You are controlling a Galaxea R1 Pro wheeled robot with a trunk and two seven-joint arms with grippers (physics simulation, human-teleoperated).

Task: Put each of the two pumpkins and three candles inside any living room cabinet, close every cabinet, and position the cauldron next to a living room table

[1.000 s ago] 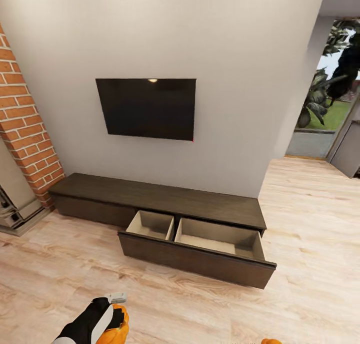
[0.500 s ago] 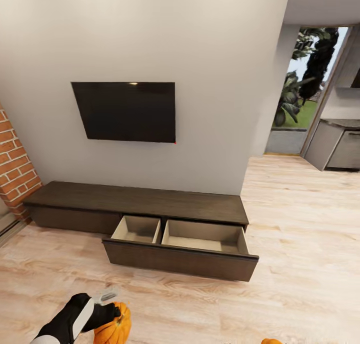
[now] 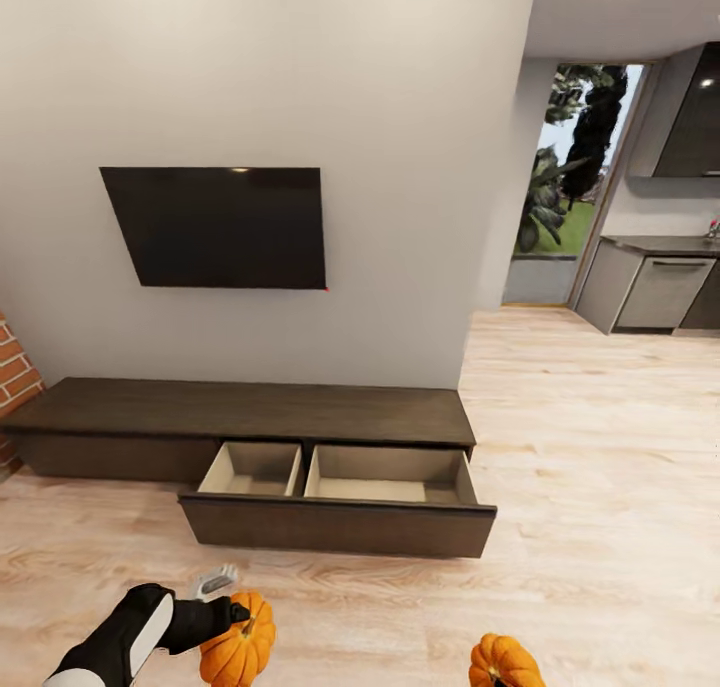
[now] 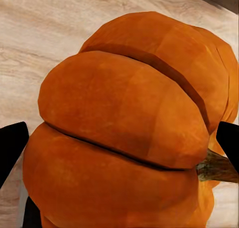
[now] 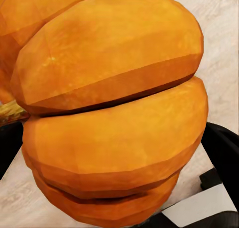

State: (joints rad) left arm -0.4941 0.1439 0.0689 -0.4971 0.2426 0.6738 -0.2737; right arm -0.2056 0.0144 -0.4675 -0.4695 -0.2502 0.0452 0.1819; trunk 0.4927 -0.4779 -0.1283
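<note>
The long dark brown cabinet (image 3: 240,410) stands against the wall under a TV. Its wide drawer (image 3: 340,527) is pulled out, and both pale compartments look bare. My left gripper (image 3: 228,619) is shut on an orange ribbed pumpkin (image 3: 240,652) low over the floor, short of the drawer. Close up, that pumpkin (image 4: 124,128) sits between the black fingers (image 4: 10,148). The second pumpkin (image 3: 505,662) hangs at the lower right. In the right wrist view, this pumpkin (image 5: 114,103) is clamped by my right gripper (image 5: 117,148). The candles and the cauldron are out of view.
A black TV (image 3: 215,227) hangs above the cabinet and a brick column (image 3: 12,377) stands at its left end. To the right, light wood floor (image 3: 600,447) runs to a glass door (image 3: 560,167) and grey kitchen units (image 3: 650,287).
The camera has swung right, so the cabinet and TV sit further left in the picture and the kitchen has come into view. Both held pumpkins show more fully.
</note>
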